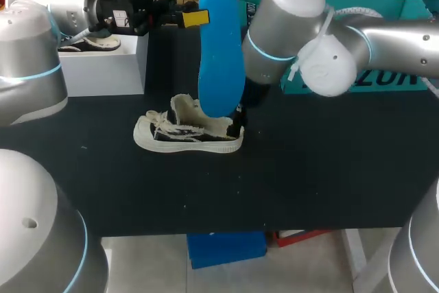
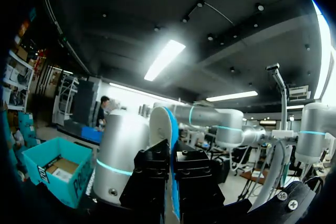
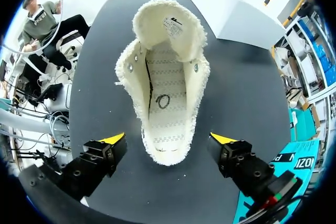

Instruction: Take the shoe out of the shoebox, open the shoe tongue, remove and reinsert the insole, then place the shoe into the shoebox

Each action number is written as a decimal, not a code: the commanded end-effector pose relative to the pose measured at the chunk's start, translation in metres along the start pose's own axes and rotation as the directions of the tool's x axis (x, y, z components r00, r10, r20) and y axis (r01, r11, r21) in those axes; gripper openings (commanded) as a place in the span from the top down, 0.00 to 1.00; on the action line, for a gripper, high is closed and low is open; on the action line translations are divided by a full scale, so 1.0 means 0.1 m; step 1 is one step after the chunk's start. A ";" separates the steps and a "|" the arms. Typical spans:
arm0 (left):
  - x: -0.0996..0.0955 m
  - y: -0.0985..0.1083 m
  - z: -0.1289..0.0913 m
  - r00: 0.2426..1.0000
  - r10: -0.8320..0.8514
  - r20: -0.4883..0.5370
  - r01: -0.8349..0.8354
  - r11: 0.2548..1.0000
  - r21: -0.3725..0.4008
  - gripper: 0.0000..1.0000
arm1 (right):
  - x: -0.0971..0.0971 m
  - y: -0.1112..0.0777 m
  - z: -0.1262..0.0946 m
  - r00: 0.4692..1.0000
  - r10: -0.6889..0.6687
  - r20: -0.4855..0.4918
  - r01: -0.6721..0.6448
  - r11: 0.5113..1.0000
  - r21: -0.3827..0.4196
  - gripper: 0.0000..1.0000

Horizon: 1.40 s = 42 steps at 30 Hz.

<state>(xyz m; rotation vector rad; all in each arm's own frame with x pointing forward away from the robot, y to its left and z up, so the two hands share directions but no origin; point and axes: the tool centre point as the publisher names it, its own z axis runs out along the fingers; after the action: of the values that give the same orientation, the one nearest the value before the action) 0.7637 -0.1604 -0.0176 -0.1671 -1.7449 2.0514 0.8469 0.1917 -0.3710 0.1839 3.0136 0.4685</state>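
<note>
While left gripper (image 2: 172, 177) clamps blue insole (image 1: 221, 53), right gripper (image 3: 168, 140) gapes wide, heel of shoe (image 3: 165, 87) between its fingers

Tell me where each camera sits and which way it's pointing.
Head view: above and behind the robot, looking down on the table; left arm and right arm show, left gripper holding the insole upright.
Left wrist view: on that wrist, facing up into the room; its gripper clamps the insole edge-on.
Right wrist view: on that wrist, looking straight down into the shoe; right gripper open astride its heel.
Shared: head and right wrist views both show the shoe.
</note>
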 end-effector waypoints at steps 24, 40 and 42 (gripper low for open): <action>0.01 0.01 0.01 1.000 0.002 0.005 -0.002 1.000 0.000 1.00 | -0.18 -0.29 0.25 0.996 -0.088 0.025 0.089 0.873 -0.479 0.00; 0.01 0.01 0.01 1.000 0.002 0.005 -0.002 1.000 0.000 1.00 | -0.18 -0.33 0.38 0.997 -0.070 0.011 0.067 0.862 -0.502 0.00; 0.01 0.01 0.01 1.000 0.002 0.005 -0.002 1.000 0.000 1.00 | -0.18 -0.33 0.39 0.998 -0.067 0.009 0.063 0.862 -0.502 0.00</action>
<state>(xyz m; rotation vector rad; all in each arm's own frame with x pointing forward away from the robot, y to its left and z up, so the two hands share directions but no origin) 0.7637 -0.1604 -0.0176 -0.1670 -1.7449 2.0514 0.8660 0.1693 -0.4134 0.0369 2.7793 1.2028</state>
